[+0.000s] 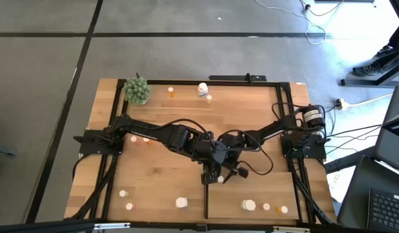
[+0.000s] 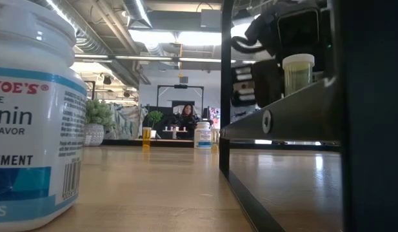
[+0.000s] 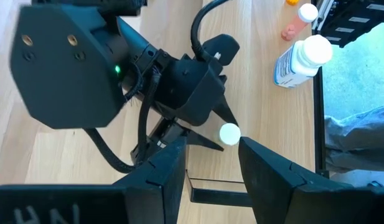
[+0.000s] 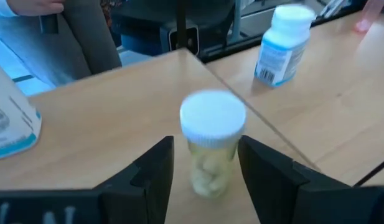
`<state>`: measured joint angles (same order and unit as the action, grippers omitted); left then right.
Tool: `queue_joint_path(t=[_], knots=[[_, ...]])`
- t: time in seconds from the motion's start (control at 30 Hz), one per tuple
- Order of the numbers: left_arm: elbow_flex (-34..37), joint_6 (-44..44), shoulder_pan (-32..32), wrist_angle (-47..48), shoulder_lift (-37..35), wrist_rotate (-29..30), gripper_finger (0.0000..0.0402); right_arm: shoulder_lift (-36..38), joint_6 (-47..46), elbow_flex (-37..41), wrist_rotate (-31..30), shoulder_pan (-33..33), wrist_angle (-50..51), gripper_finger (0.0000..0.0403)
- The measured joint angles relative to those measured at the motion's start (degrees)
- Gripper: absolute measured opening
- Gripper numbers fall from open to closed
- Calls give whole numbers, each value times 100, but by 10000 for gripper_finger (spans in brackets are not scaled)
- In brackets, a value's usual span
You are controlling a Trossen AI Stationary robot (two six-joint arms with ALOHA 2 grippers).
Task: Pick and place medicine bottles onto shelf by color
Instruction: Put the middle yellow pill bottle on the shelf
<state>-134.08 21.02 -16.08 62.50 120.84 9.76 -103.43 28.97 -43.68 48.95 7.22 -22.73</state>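
A small clear bottle (image 4: 210, 162) with a white cap and pale pills stands upright on the light-wood shelf (image 4: 104, 124), whose black edge (image 2: 295, 109) shows raised above the table. My right gripper (image 4: 205, 146) is open, with a finger on either side of the bottle and a narrow gap at each side. The low view shows the same bottle (image 2: 297, 74) on the shelf, in front of the gripper. My left gripper (image 3: 210, 155) hovers open and empty above the table's middle (image 1: 209, 147), looking down on the bottle's cap (image 3: 229, 134).
Loose bottles lie along the near edge (image 1: 181, 202) (image 1: 249, 204) (image 1: 283, 209) and the far edge (image 1: 202, 89) (image 1: 171, 92). A green plant ball (image 1: 138, 90) sits far left. One big white bottle (image 2: 31, 116) fills the low view's left. A person (image 2: 186, 116) sits beyond the table.
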Motion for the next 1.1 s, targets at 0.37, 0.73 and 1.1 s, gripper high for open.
queue_joint_path(t=[0.37, 0.73, 1.1], knots=[[0, -1, 0, 7, 0, 0, 142, 423, -35, -7, 219, 0, 499, 181], [-2, 0, 0, 54, 0, -1, 142, 820, -32, -9, -171, 0, 543, 181], [-10, -9, -39, 267, -189, 61, 142, 2116, -326, -8, -207, 0, 1355, 182]])
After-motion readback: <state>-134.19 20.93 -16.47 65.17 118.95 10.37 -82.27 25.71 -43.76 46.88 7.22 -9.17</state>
